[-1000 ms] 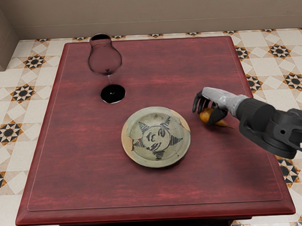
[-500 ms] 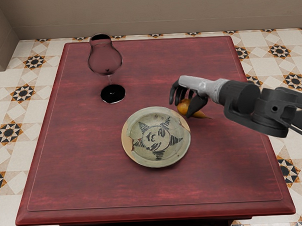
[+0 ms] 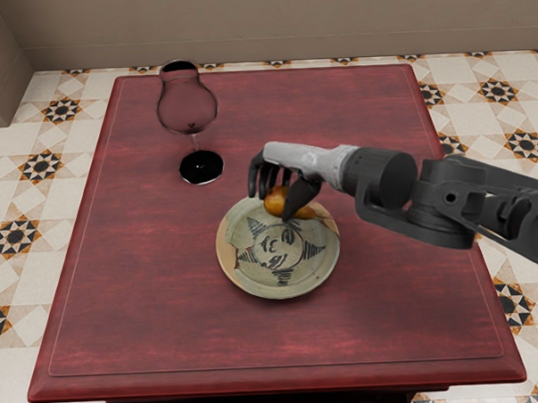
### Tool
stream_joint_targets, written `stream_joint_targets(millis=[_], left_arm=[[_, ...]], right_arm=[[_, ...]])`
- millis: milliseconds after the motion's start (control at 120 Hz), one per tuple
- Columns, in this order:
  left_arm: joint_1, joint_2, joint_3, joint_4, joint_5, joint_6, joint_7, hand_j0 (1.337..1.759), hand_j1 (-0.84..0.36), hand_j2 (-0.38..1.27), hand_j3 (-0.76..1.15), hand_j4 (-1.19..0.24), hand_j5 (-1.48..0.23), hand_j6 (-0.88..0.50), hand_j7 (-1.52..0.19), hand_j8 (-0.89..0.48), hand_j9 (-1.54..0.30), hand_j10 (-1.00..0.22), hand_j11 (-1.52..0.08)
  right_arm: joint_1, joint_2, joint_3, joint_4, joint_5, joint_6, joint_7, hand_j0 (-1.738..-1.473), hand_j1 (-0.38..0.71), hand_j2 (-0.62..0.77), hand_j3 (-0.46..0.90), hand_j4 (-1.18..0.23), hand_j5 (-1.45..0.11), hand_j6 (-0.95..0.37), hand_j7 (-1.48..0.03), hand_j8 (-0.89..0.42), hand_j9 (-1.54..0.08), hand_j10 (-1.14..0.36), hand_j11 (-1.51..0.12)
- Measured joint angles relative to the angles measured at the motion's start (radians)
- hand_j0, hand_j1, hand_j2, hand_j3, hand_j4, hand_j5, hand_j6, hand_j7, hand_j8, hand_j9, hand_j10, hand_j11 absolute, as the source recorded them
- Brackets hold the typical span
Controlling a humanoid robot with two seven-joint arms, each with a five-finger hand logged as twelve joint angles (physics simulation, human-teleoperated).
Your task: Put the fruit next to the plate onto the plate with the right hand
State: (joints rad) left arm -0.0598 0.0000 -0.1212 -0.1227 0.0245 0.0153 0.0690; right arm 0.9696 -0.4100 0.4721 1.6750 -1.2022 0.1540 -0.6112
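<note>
the right robot hand [image 3: 282,183] has carried the fruit [image 3: 278,200] leftward, now over the plate's [image 3: 245,274] far rim.

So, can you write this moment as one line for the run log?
right hand: shut on fruit | fruit: over plate far rim, not yet released | left hand: not in view | glass: upright, back left

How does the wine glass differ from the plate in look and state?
The wine glass is tall, upright and see-through; the plate is low, flat and opaque, with a dark star pattern. The wine glass stands alone at the far left; the plate has the right hand holding the fruit over its far rim. Both rest on the red table.
</note>
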Motion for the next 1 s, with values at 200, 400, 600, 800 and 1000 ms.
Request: stream_joint_targets(millis=[200,400,600,800,1000], left_arm=[[0.000,0.000,0.000,0.000,0.000,0.000,0.000,1.658,0.33,0.00,0.00,-0.02,-0.03,-0.02,-0.03,-0.02,-0.03,-0.02,-0.03],[0.000,0.000,0.000,0.000,0.000,0.000,0.000,1.658,0.33,0.00,0.00,-0.02,-0.03,-0.02,-0.03,-0.02,-0.03,-0.02,-0.03],[0.000,0.000,0.000,0.000,0.000,0.000,0.000,1.658,0.33,0.00,0.00,-0.02,-0.03,-0.02,-0.03,-0.02,-0.03,-0.02,-0.03],[0.000,0.000,0.000,0.000,0.000,0.000,0.000,1.658,0.33,0.00,0.00,-0.02,-0.03,-0.02,-0.03,-0.02,-0.03,-0.02,-0.03],[0.000,0.000,0.000,0.000,0.000,0.000,0.000,1.658,0.33,0.00,0.00,-0.02,-0.03,-0.02,-0.03,-0.02,-0.03,-0.02,-0.03]], right_arm=[[-0.012,0.025,-0.009,-0.017,-0.002,-0.002,0.000,-1.657,0.32,0.26,0.00,-0.65,-0.87,-0.63,-0.86,-0.46,-0.87,-0.58,-0.85],[-0.038,0.050,-0.020,-0.048,-0.007,-0.002,0.000,-1.657,0.31,0.24,0.00,-0.65,-0.87,-0.62,-0.85,-0.45,-0.86,-0.57,-0.85],[-0.042,0.076,-0.026,-0.072,-0.011,-0.005,0.000,-1.658,0.14,0.10,0.00,-0.46,-0.61,-0.45,-0.60,-0.36,-0.60,-0.42,-0.60],[-0.044,0.075,-0.007,-0.073,0.025,0.001,0.000,-1.658,-0.17,0.04,0.00,-0.17,-0.23,-0.17,-0.23,-0.14,-0.23,-0.16,-0.23],[-0.063,0.004,0.196,-0.071,0.275,0.221,0.000,-1.658,-0.28,0.01,0.00,-0.07,-0.09,-0.07,-0.08,-0.05,-0.09,-0.06,-0.08]])
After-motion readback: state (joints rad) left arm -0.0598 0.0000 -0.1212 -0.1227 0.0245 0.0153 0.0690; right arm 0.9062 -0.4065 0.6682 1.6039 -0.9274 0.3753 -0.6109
